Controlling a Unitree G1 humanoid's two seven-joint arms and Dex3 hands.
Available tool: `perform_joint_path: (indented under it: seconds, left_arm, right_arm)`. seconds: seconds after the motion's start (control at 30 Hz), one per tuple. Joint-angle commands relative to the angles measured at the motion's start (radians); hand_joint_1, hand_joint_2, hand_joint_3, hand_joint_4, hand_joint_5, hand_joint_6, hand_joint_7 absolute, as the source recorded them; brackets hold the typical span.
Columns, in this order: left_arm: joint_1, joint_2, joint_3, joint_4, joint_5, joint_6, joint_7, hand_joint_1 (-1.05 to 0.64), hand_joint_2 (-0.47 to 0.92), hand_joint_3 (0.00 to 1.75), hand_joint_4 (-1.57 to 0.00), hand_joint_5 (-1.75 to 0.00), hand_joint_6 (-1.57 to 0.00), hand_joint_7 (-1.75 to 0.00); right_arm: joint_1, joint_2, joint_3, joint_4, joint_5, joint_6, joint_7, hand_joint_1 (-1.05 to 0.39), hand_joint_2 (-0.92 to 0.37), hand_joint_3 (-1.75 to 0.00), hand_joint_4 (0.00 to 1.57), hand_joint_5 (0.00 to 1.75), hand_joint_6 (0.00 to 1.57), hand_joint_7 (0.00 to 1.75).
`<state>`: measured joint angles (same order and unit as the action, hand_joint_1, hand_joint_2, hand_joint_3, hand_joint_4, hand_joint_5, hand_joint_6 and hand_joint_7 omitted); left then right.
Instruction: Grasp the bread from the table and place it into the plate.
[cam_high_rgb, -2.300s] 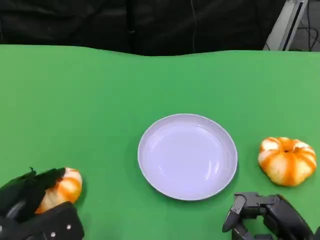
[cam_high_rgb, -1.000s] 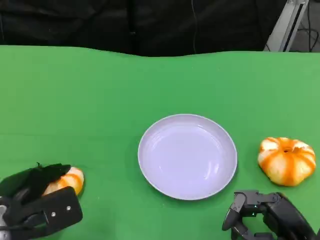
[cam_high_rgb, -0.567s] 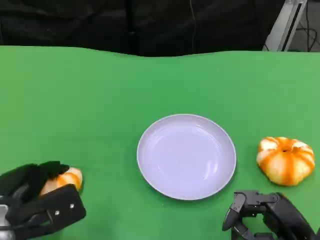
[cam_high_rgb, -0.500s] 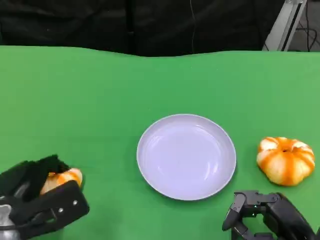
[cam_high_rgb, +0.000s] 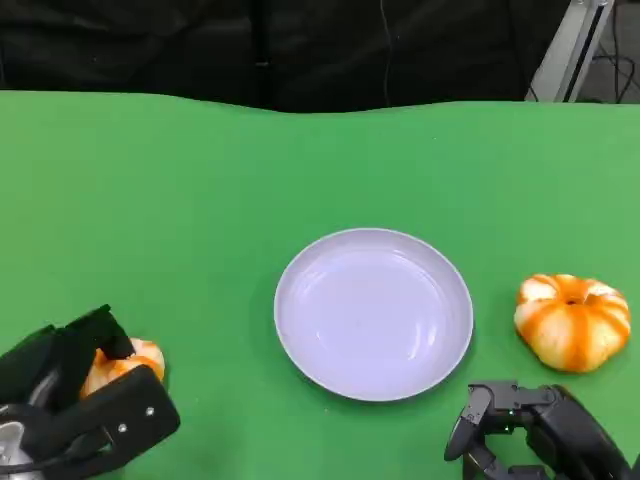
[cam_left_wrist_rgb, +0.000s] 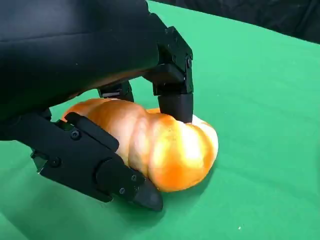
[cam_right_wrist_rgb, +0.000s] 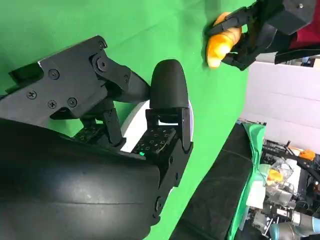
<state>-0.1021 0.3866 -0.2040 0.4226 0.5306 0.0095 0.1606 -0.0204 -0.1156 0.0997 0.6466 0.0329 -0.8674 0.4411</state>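
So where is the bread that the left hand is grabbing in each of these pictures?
Head view: bread at lower left, partly under the left hand.
Left wrist view: centre, between the black fingers.
Right wrist view: small, near the top edge, right of centre, held by the far hand.
Shared landmark: the green table.

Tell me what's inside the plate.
Nothing: the plate shows a bare white dish, none of it covered. One bread is off to its left in the left hand, the other bread lies on the cloth to its right.
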Motion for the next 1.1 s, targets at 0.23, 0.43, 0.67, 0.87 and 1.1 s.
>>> perform_joint_path:
  seconds: [0.23, 0.43, 0.67, 0.87, 1.1]
  left_arm:
    - [0.101, 0.01, 0.018, -0.122, -0.015, -0.098, 0.043, -0.11, 0.78, 0.0, -0.68, -1.75, -0.52, -1.75]
    - [0.152, 0.011, 0.031, -0.244, 0.021, -0.13, 0.068, -0.14, 0.81, 0.01, -0.67, -1.75, -0.52, -1.75]
    - [0.203, 0.0, 0.042, -0.4, 0.046, -0.097, 0.037, -0.12, 0.82, 0.01, -0.66, -1.75, -0.5, -1.75]
    - [0.223, -0.01, 0.043, -0.472, 0.065, -0.088, 0.031, -0.1, 0.81, 0.0, -0.66, -1.75, -0.5, -1.75]
    - [0.222, -0.022, 0.044, -0.533, 0.053, -0.094, 0.006, -0.09, 0.81, 0.0, -0.67, -1.75, -0.5, -1.75]
  right_arm:
    - [-0.001, -0.003, -0.002, 0.007, -0.014, -0.002, -0.021, -0.14, -0.62, -0.95, 0.82, 1.47, 0.84, 1.16]
    - [-0.002, -0.001, 0.0, 0.013, -0.013, -0.01, -0.024, -0.13, -0.61, -0.95, 0.82, 1.48, 0.85, 1.16]
    - [0.002, 0.002, 0.005, 0.006, -0.018, 0.0, -0.03, -0.14, -0.63, -0.93, 0.82, 1.46, 0.85, 1.14]
    - [-0.001, 0.002, 0.006, 0.012, -0.025, -0.009, -0.039, -0.14, -0.63, -0.92, 0.83, 1.46, 0.86, 1.13]
    - [0.0, 0.005, 0.01, 0.007, -0.015, 0.003, -0.033, -0.14, -0.64, -0.92, 0.82, 1.46, 0.86, 1.11]
